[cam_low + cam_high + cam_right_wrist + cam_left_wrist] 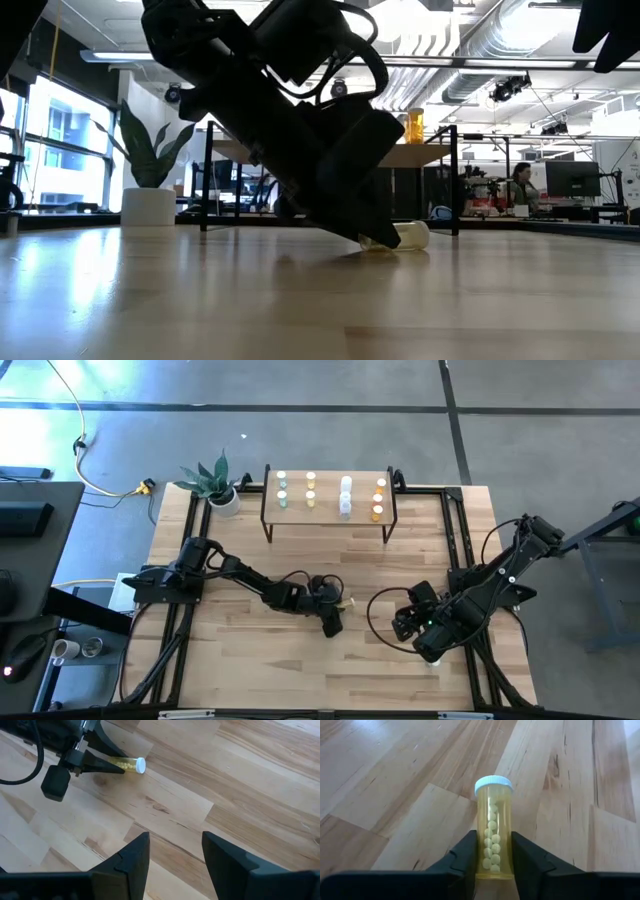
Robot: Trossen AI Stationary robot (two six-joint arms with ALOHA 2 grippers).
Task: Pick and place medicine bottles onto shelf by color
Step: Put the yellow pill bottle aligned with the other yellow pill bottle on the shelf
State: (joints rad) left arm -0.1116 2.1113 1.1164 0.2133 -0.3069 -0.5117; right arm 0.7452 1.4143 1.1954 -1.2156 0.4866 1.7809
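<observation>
At the table's far left stands a plant, clear of the work. Next comes our left gripper, low on the table near its middle, its fingers clamped on a yellow bottle that lies on its side on the wood, white cap pointing away from the wrist. Behind it, at the far edge, the shelf already carries bottles in four columns: greenish, yellow, white and orange, roughly two or three apiece, though we cannot count them surely. We judge the sorting nearly done; this yellow bottle is one of two we see off the shelf, and it belongs with the yellow column. Our right gripper waits at the right of the table, jaws apart and empty.
</observation>
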